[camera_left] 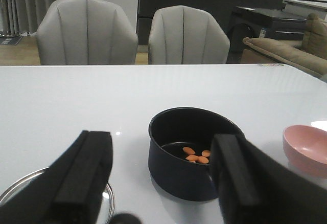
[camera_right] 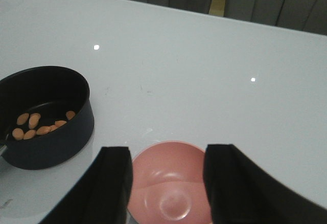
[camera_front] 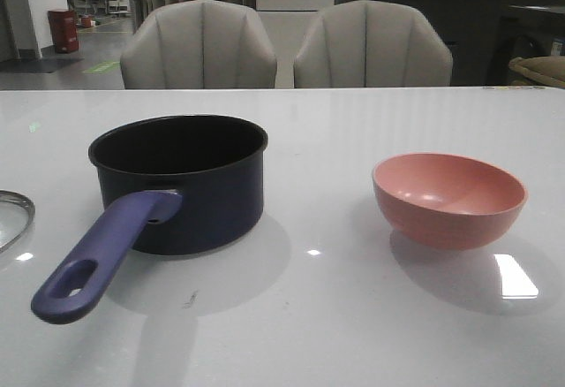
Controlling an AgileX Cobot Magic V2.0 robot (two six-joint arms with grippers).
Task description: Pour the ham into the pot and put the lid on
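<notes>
The dark navy pot (camera_front: 190,184) stands left of the table's middle, its purple-blue handle (camera_front: 97,259) pointing toward the front edge. Several orange-pink ham (camera_left: 195,155) pieces lie on its floor, and the ham (camera_right: 38,125) shows in the right wrist view too. Only a sliver of the glass lid (camera_front: 13,215) shows, flat on the table at the far left. My left gripper (camera_left: 161,183) is open and empty, above the lid's rim (camera_left: 109,198) and short of the pot (camera_left: 176,168). My right gripper (camera_right: 167,183) hangs open over the empty pink bowl (camera_right: 168,168). Neither gripper appears in the front view.
The salmon-pink bowl (camera_front: 448,197) sits upright on the right half of the white table (camera_front: 309,316). Two grey chairs (camera_front: 199,47) (camera_front: 371,47) stand behind the far table edge.
</notes>
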